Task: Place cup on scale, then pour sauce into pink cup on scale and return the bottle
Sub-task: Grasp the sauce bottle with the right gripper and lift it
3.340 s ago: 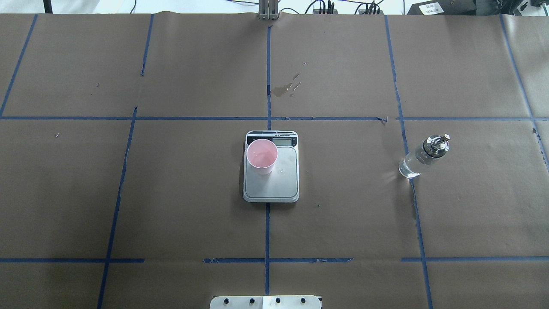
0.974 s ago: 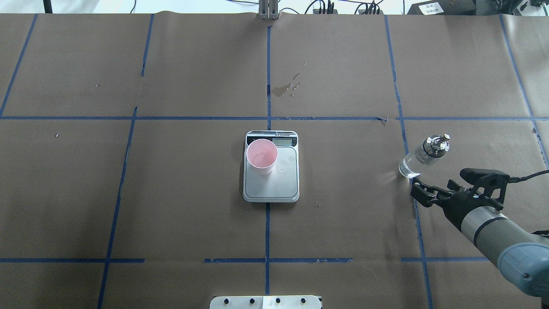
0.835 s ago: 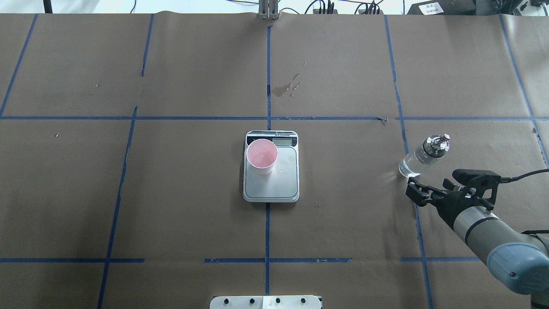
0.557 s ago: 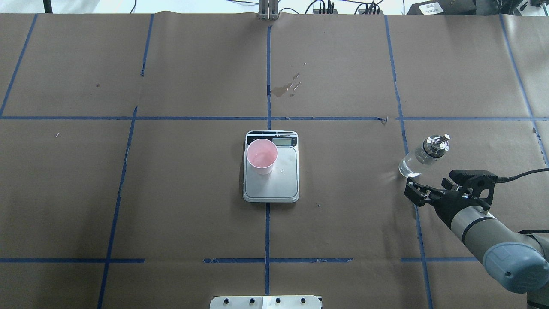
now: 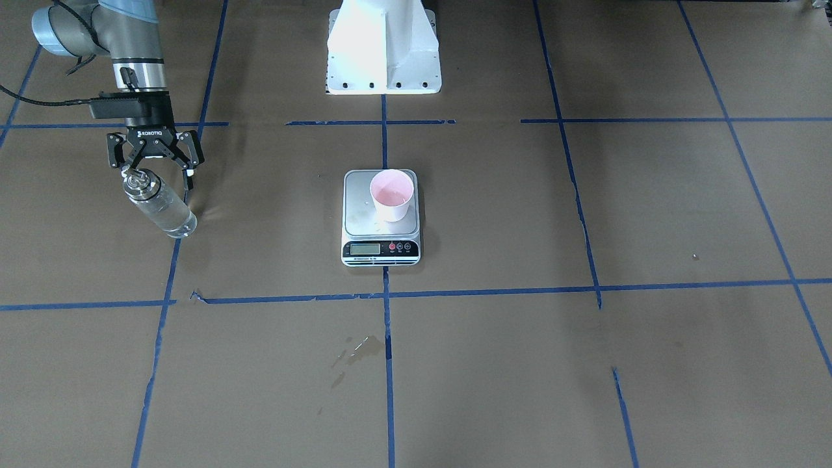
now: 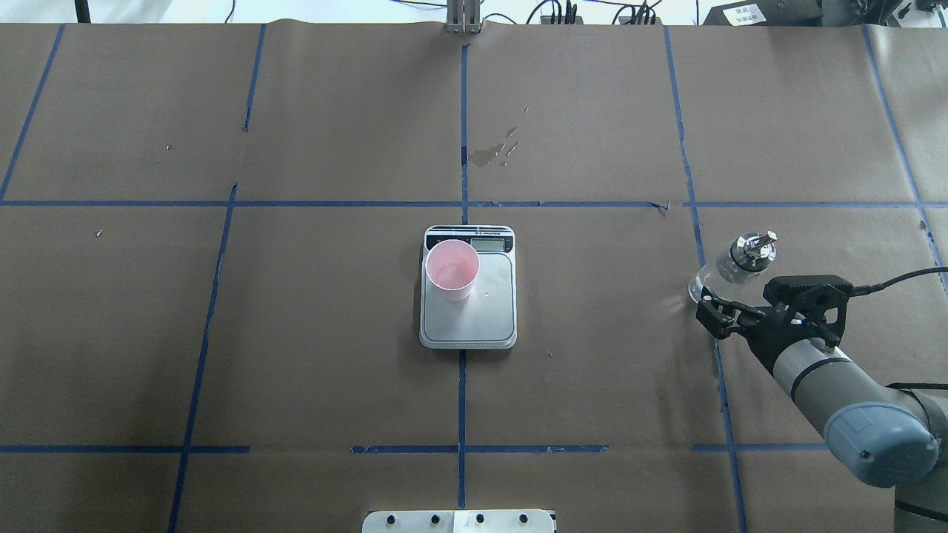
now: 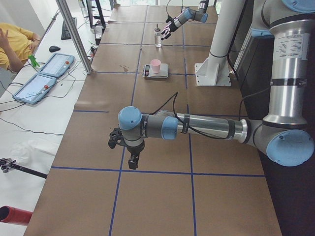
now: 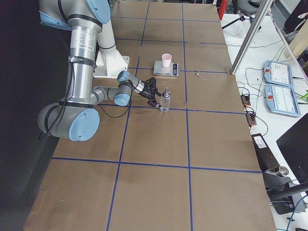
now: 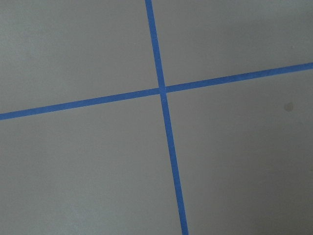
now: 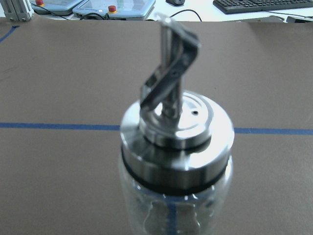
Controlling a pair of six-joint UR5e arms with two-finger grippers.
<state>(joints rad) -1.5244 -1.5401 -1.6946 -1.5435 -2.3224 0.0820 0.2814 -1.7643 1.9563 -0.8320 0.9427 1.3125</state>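
Note:
The pink cup [image 6: 452, 269] stands on the far-left part of the scale [image 6: 483, 314], and both show in the front view, the cup [image 5: 392, 194] on the scale [image 5: 380, 249]. The clear glass bottle [image 6: 749, 252] with its silver spout stands upright on the paper to the right; it fills the right wrist view [image 10: 176, 132]. My right gripper [image 5: 155, 170] is open, and its fingers flank the bottle [image 5: 160, 209] without closing on it. My left gripper [image 7: 123, 150] hangs over bare paper far from the scale; I cannot tell whether it is open or shut.
Brown paper with a blue tape grid [image 9: 162, 90] covers the table. A wet stain [image 6: 489, 154] lies beyond the scale. The robot's white base [image 5: 383, 45] stands on the near side of the scale. Operator consoles [image 7: 47, 73] and a person [image 7: 15, 44] sit past the far table edge.
My right arm has come into view from the right and moved forward to the bottle, gripper open. The cup, scale and bottle have not moved.

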